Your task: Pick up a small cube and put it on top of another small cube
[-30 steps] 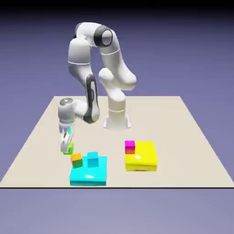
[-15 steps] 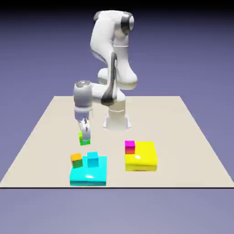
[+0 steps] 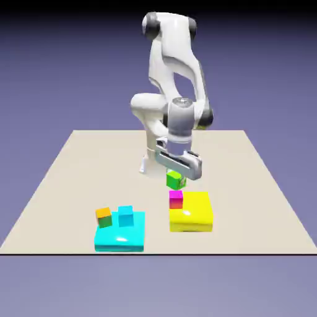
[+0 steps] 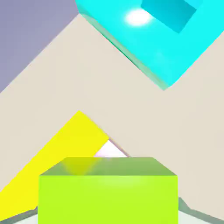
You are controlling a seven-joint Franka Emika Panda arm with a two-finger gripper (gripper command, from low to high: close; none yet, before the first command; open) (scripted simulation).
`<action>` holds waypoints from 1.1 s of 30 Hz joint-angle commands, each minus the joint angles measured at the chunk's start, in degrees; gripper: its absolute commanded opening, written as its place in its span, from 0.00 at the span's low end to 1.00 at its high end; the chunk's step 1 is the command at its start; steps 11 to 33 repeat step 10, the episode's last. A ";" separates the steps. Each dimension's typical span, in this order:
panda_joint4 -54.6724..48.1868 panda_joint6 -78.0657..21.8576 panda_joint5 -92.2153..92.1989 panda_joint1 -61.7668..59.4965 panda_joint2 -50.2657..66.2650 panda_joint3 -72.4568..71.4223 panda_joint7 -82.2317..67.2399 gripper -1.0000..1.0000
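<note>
Your gripper [image 3: 176,175] is closed on the green cube [image 3: 176,180], with its fingers stopped against the cube's sides. You have the cube up in the air, hanging just under the gripper. In the hand view it fills the bottom middle, between the fingertips, and covers much of what lies behind it.

Below your gripper, and a little nearer the exterior camera, you have the pink cube [image 3: 176,199]. The green cube is above it and apart from it. The pink cube shows at the exterior view's left edge of the yellow slab [image 3: 197,213]; you cannot tell how much of it rests on the slab. The slab lies flat on the table [image 3: 247,186], lower than your gripper.

Off to the exterior view's left of your gripper, well apart from it and lower, you have the cyan slab [image 3: 119,239]. The light-blue cube [image 3: 125,216] and the orange-and-green cube [image 3: 104,217] are at its far side, near each other.
</note>
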State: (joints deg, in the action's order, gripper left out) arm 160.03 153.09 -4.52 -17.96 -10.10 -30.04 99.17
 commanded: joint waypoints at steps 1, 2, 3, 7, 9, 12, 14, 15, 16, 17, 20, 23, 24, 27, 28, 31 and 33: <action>0.04 0.15 0.12 -0.04 0.18 -0.03 0.09 0.00; 0.04 0.16 0.12 -0.04 0.18 -0.03 0.09 1.00; 0.04 0.16 0.12 -0.04 0.18 -0.03 0.09 1.00; -1.61 -9.33 -4.51 1.55 -8.12 1.18 -3.49 1.00; -2.44 -14.07 -6.82 2.35 -12.27 1.79 -5.28 1.00; -2.47 -14.27 -6.92 2.38 -12.44 1.81 -5.35 1.00; -2.47 -14.27 -6.92 2.38 -12.44 1.81 -5.35 1.00; -2.47 -14.27 -6.92 2.38 -12.44 1.81 -5.35 1.00; -2.47 -14.27 -6.92 2.38 -12.44 1.81 -5.35 1.00; -2.47 -14.27 -6.92 2.38 -12.44 1.81 -5.35 1.00; -2.47 -14.27 -6.92 2.38 -12.44 1.81 -5.35 1.00; -2.47 -14.27 -6.92 2.38 -12.44 1.81 -5.35 1.00; -2.47 -14.27 -6.92 2.38 -12.44 1.81 -5.35 1.00; -2.47 -14.27 -6.92 2.38 -12.44 1.81 -5.35 1.00; -2.47 -14.27 -6.92 2.38 -12.44 1.81 -5.35 1.00; -2.47 -14.27 -6.92 2.38 -12.44 1.81 -5.35 1.00; -2.47 -14.27 -6.92 2.38 -12.44 1.81 -5.35 1.00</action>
